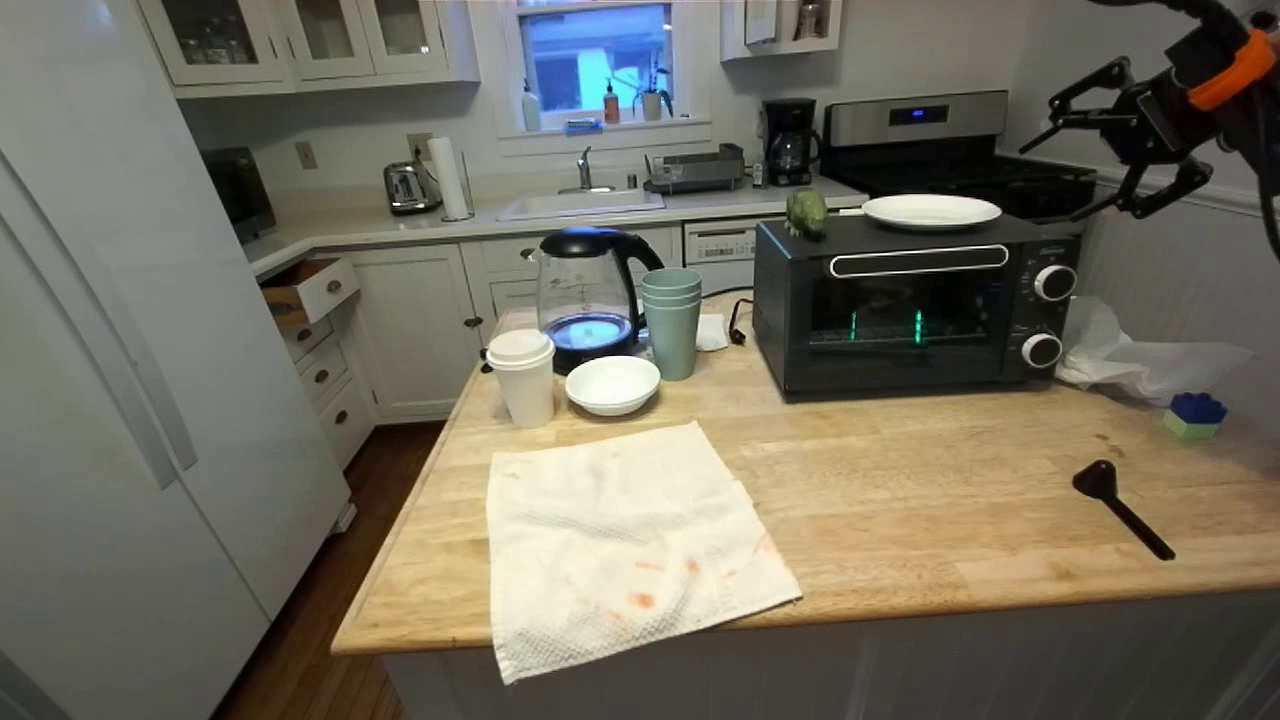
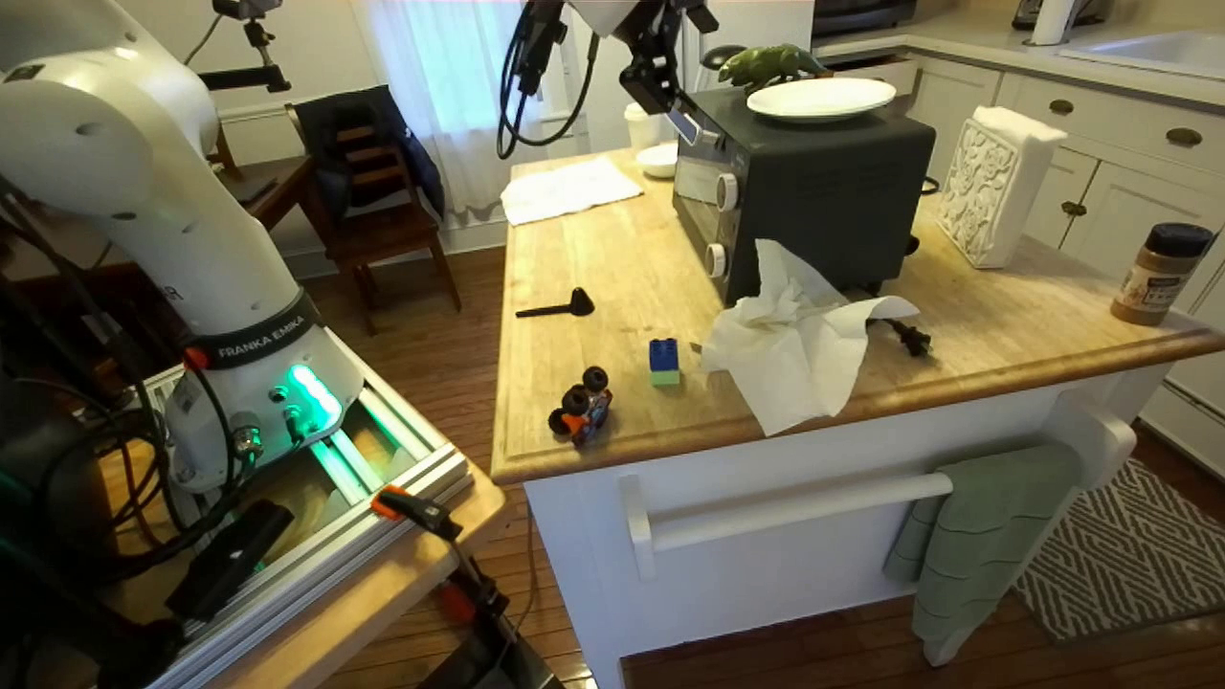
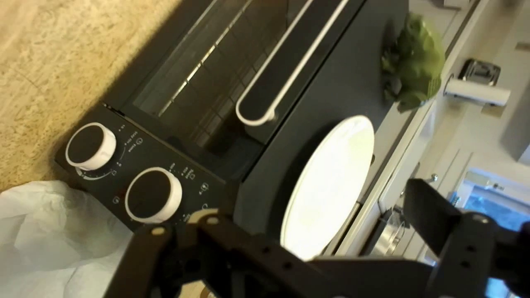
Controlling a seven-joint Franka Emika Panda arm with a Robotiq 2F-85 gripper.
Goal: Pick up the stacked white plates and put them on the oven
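Fronted in an exterior view by a stained cloth (image 1: pixel 620 545) hanging over the edge of the wooden counter (image 1: pixel 880 480). Farther in, with the gripper (image 1: pixel 1048 184) spread wide. Beyond, with a white plate (image 1: pixel 931 211), hard to tell if stacked, flat atop the black oven (image 1: pixel 900 365), near a green animal figure (image 1: pixel 806 213). Backed by a steel range (image 1: pixel 930 160).

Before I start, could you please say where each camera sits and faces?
An exterior view: before the oven, facing its front; gripper at upper right.
An exterior view: off the island's end, facing the oven's side; arm and gripper show.
Wrist view: on the arm, facing oven and plate; gripper at bottom.
Both exterior views share the cloth.
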